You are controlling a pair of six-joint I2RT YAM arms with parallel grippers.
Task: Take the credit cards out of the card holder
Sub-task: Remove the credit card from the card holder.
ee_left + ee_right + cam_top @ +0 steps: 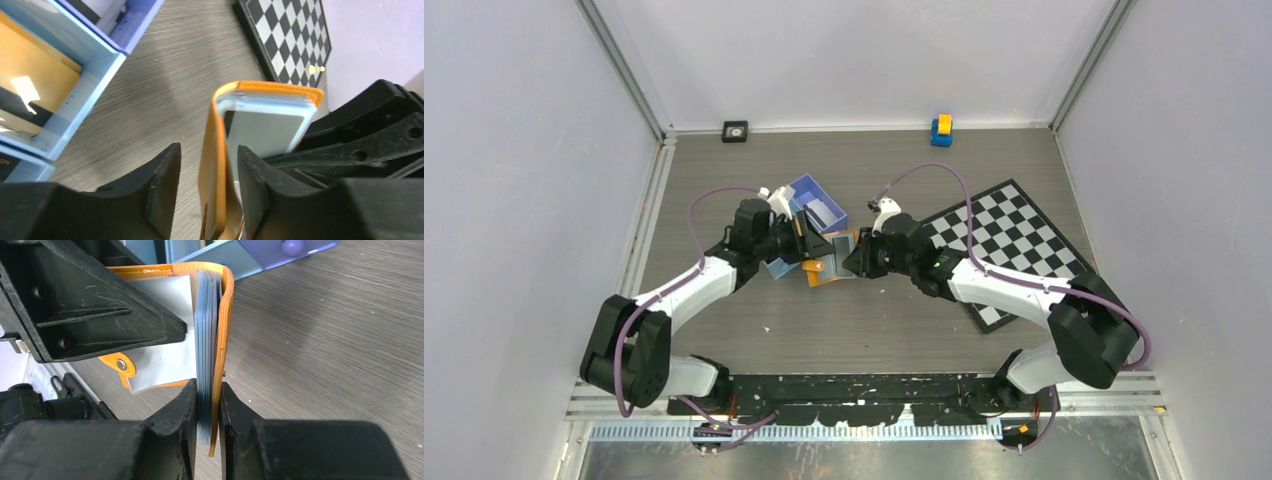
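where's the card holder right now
Mid-table in the top view: the card holder is clamped in the right gripper, left gripper around its flap, between the blue tray and the chessboard.

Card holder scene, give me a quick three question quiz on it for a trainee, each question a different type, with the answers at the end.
1. True or false: the right gripper is clamped on the card holder.
2. Pick one. The left gripper is: A) clamped on the chessboard; B) straddling one flap of the card holder, with a gap showing beside one finger; C) lifting a chess piece.
3. Fill in the word: the plastic tray near the card holder is ____ in colour.

Key: 1 true; 2 B; 3 blue.
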